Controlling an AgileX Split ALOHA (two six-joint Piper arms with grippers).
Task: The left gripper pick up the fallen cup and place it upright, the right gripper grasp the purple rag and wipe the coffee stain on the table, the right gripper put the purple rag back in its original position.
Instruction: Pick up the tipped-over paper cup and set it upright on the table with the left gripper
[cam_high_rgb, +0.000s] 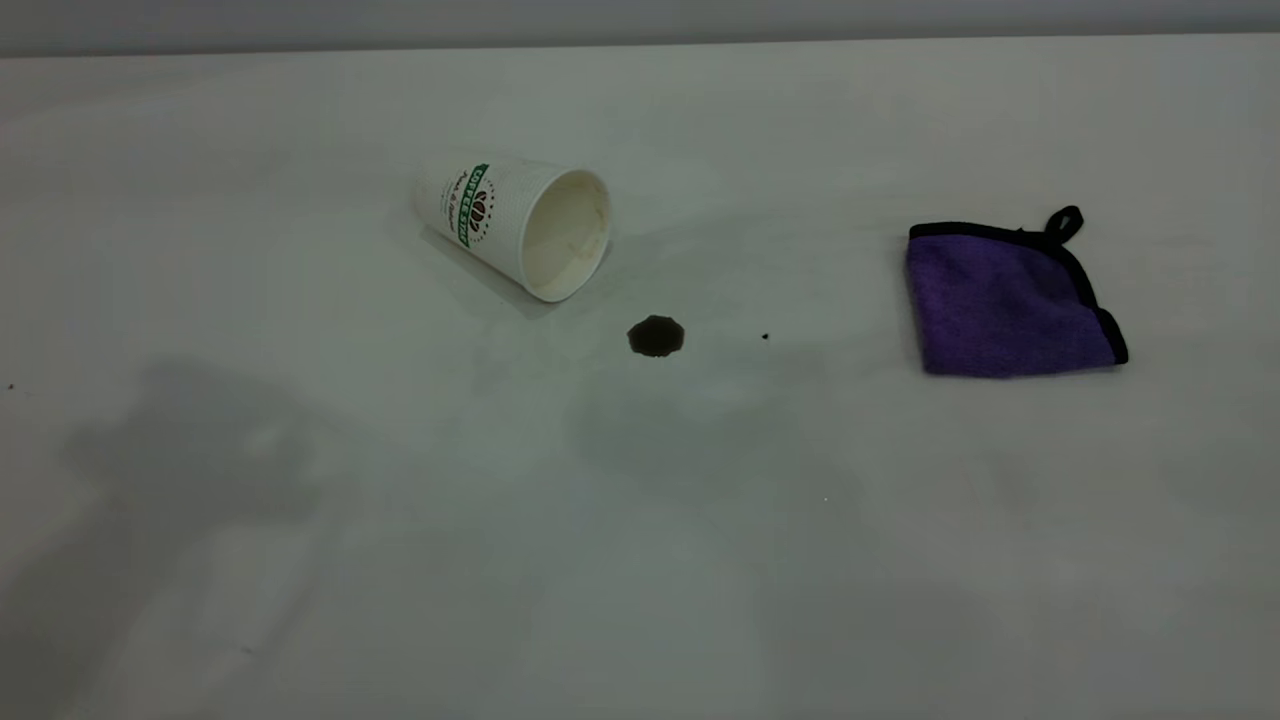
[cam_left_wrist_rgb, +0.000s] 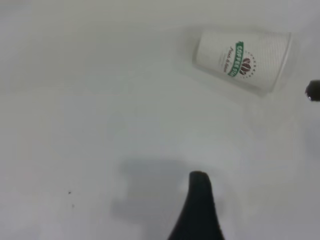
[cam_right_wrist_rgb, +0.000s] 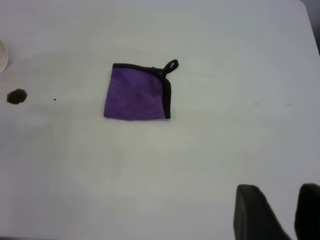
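Lying on its side at the far left of the desk (cam_high_rgb: 200, 600), the cup (cam_high_rgb: 515, 225) had its mouth turned toward the near right, and the coffee stain (cam_high_rgb: 656, 336) sat just beside that mouth, apart from the rim. The first step looked not yet begun: nothing had touched the cup. To do it well, I judged the left gripper (cam_left_wrist_rgb: 199, 210) ought to come down across the ribbed wall near the middle of the cup, close gently so the paper did not crush, then swing the base down and set it clear of the stain so the wipe had room.

From its own wrist camera only one dark finger of the left gripper showed, hanging above bare desk with the cup well apart from it; whether its jaws were spread or closed I could not tell, though it held nothing that I could see. The right gripper (cam_right_wrist_rgb: 279, 212) showed two dark fingers with a gap between them, so its jaws stood parted and empty, well apart from the purple rag (cam_high_rgb: 1010, 300). That rag lay folded at the far right, its black loop at the far corner. A tiny black speck (cam_high_rgb: 765, 336) lay between stain and rag.
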